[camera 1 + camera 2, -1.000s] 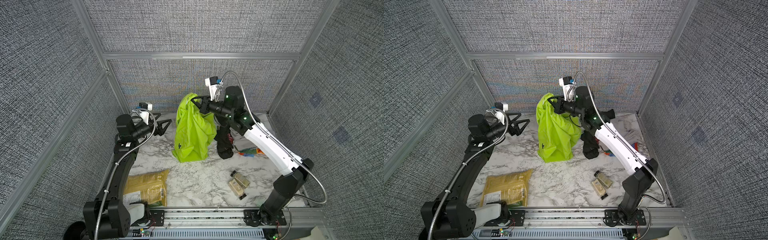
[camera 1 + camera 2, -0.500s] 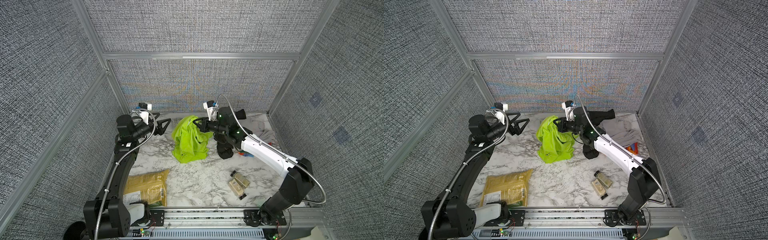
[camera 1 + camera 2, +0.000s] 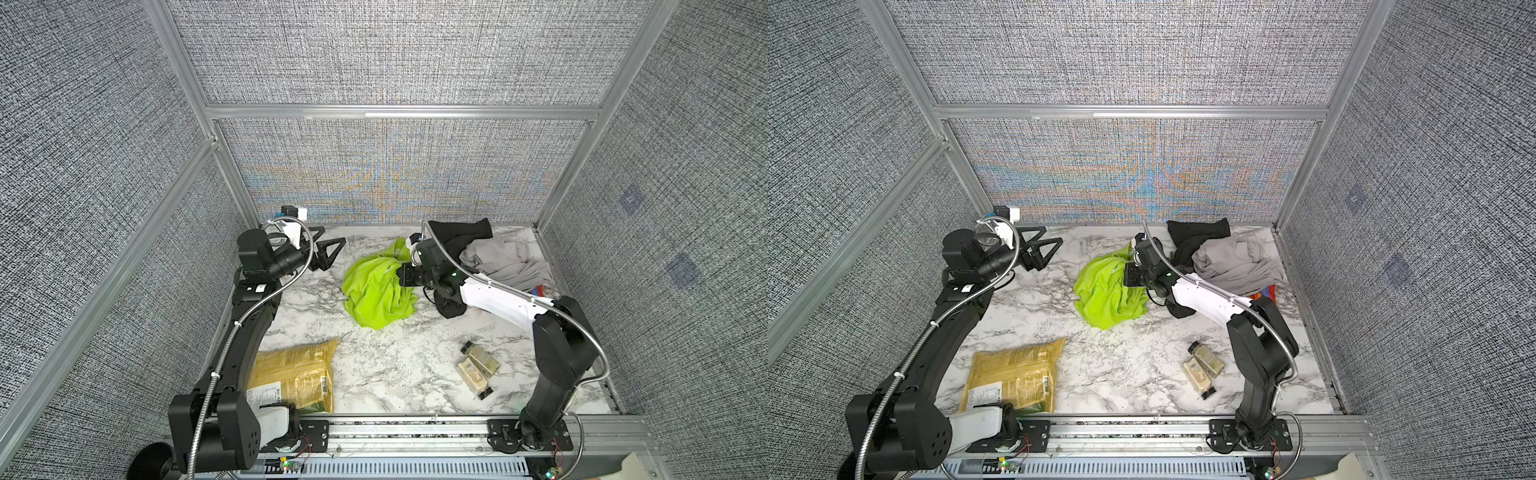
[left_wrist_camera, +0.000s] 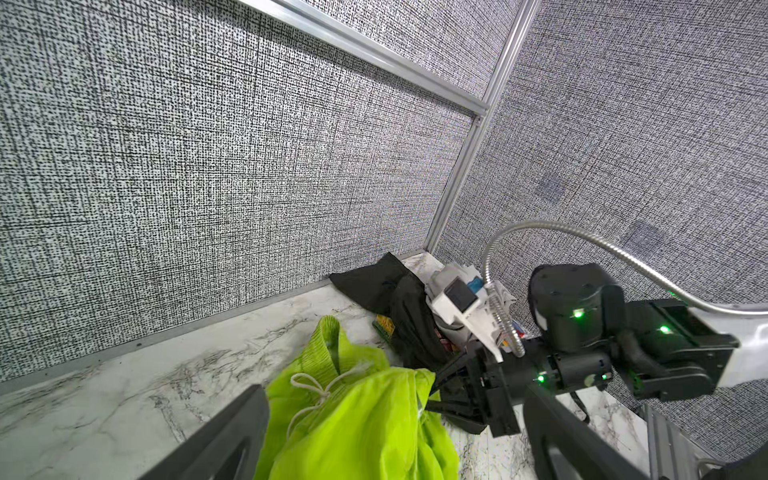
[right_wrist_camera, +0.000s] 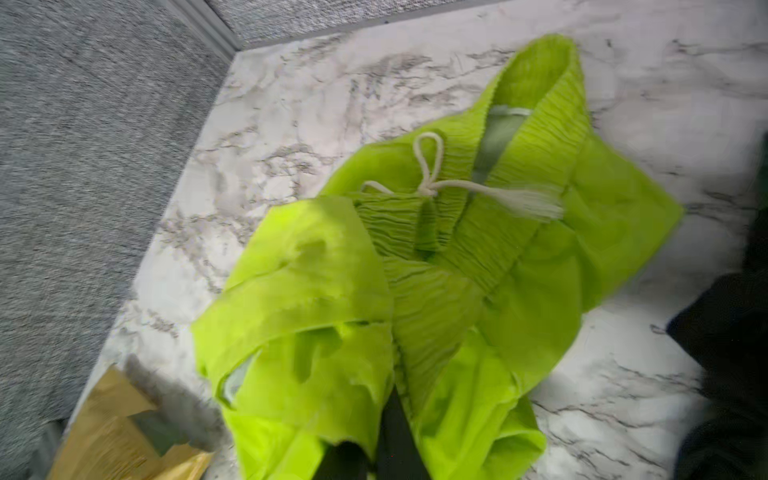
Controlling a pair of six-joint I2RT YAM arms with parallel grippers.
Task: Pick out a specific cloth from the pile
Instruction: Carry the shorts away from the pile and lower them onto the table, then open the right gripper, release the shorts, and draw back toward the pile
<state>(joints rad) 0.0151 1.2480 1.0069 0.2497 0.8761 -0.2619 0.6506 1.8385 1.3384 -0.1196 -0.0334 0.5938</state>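
Observation:
The cloth (image 3: pixel 376 291) (image 3: pixel 1108 291) is a neon yellow-green garment with a white drawstring (image 5: pixel 432 183), crumpled on the marble table (image 3: pixel 316 316) left of the pile. My right gripper (image 3: pixel 401 275) (image 3: pixel 1128 275) is low over the cloth's right edge and shut on a fold of it; in the right wrist view the fabric (image 5: pixel 415 291) drapes over the closed dark fingers (image 5: pixel 395 440). My left gripper (image 3: pixel 328 254) (image 3: pixel 1045 249) hangs open and empty at the back left, apart from the cloth (image 4: pixel 353 424). The pile (image 3: pixel 494 257) of black and light grey garments lies at the back right.
A yellow snack bag (image 3: pixel 295 374) lies at the front left. Two small bottles (image 3: pixel 478 368) lie at the front right. A black garment (image 3: pixel 451 305) sits under the right arm. Grey fabric walls close in the table on three sides.
My right gripper has come down from high above the table with the cloth, which now lies heaped on the marble instead of hanging. The left arm has not moved.

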